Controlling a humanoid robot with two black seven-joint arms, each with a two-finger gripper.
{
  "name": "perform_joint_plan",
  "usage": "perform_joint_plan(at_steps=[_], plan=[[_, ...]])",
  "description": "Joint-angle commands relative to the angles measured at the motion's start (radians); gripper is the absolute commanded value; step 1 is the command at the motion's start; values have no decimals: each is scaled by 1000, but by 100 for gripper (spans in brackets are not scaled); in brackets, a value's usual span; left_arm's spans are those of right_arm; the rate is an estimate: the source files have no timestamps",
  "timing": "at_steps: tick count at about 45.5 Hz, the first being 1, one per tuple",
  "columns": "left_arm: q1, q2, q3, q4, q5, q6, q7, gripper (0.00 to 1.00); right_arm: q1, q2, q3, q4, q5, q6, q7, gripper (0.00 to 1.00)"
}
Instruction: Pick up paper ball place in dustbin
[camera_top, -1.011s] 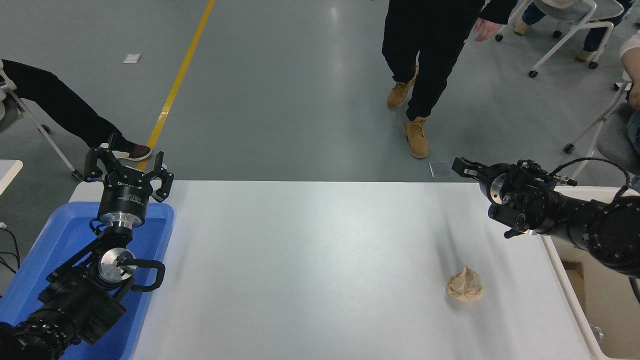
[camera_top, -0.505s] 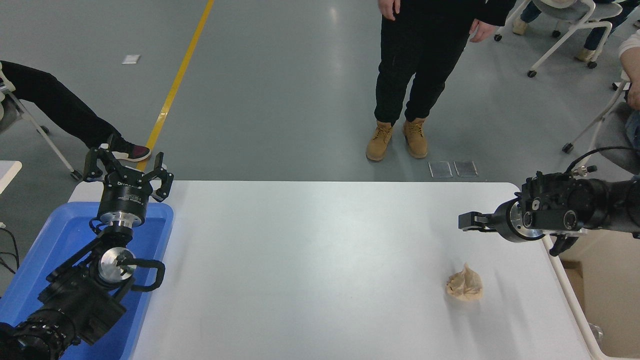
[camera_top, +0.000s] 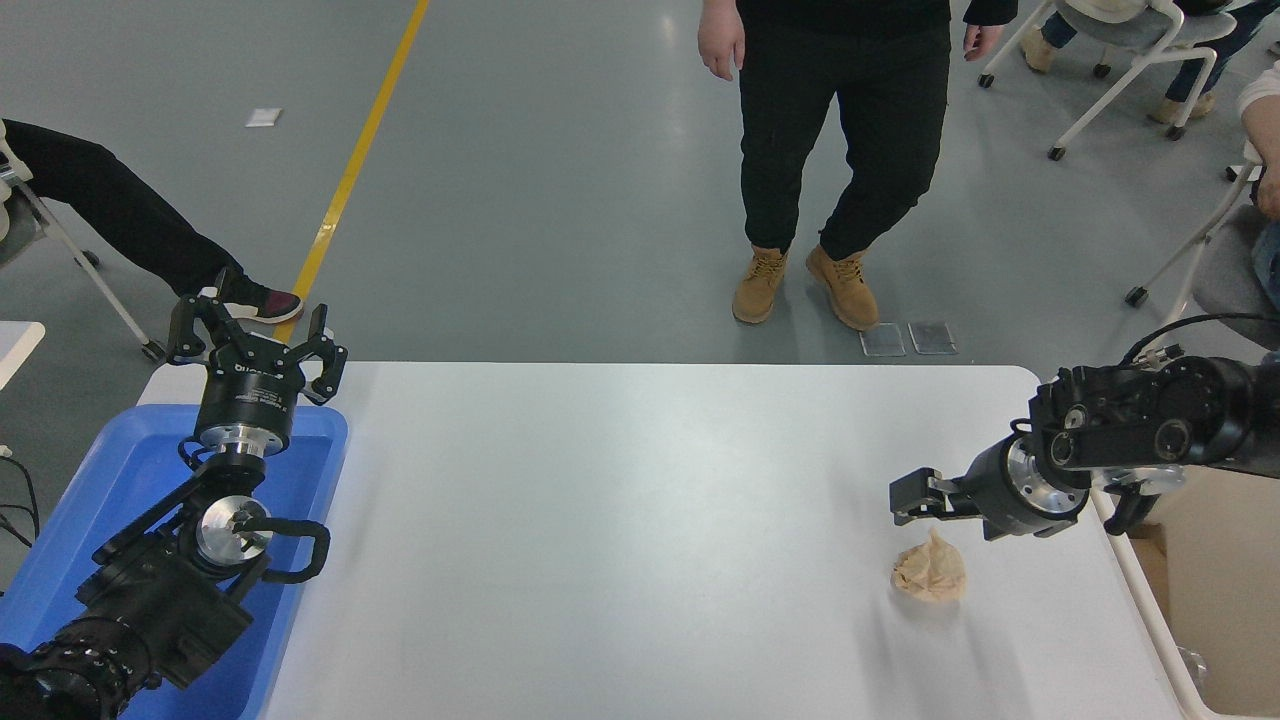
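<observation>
**Right gripper close over the paper ball**

I see the paper ball (camera_top: 930, 574) sitting on the white table (camera_top: 620, 520), near the right side and toward my edge. It is tan and wrinkled, with a pointy top. Nothing is touching it.

My right gripper (camera_top: 905, 497) comes in from the right edge and points down. Its tip hangs just above and a bit to the left of the ball's top. I cannot tell if its fingers are apart or together, because I see them from the side and they look like one dark block.

The dustbin (camera_top: 1150, 610) is off the right end of the table. I only see its cream rim and part of the inside wall. It is just beside the table edge, and the ball is near it.

My left gripper (camera_top: 258, 335) is parked at the lower left, pointing away from me over the far end of the blue tray (camera_top: 110, 480). Its fingers are spread wide and hold nothing.

A person (camera_top: 840, 130) in dark pants and tan boots stands on the gray floor past the far edge of the table.
</observation>
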Motion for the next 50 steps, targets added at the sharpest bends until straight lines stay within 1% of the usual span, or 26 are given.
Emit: perform_joint_plan(at_steps=[1,16,31,35,36,37,40,41,42,45,47,48,50], plan=[[0,0,0,0,0,0,0,99,-121,33,52,-110,4,0,-1,100],[0,0,0,1,0,0,0,99,-208,64,83,-191,3,-3,-2,100],[1,0,0,1,0,0,0,99,-253,66,83,-223,1,-11,-1,100],[1,0,0,0,0,0,0,99,-267,66,83,-234,-1,-31,-1,96],[1,0,0,0,0,0,0,99,-267,67,83,-234,-1,-37,-1,94],[1,-1,0,1,0,0,0,99,-268,70,83,-234,-1,-46,-1,87],[1,0,0,0,0,0,0,99,-268,82,83,-234,-11,-54,-1,75],[1,0,0,0,0,0,0,99,-267,86,82,-234,-13,-56,-1,68],[1,0,0,1,0,0,0,99,-267,89,82,-234,-14,-56,-1,58],[1,0,0,0,0,0,0,99,-264,93,74,-234,-16,-54,1,25],[1,0,0,0,0,0,0,99,-262,92,72,-234,-16,-51,1,7],[1,0,0,0,0,0,0,99,-261,93,71,-234,-16,-50,1,0],[1,0,0,0,0,0,0,99,-256,90,68,-234,-16,-48,1,0]])
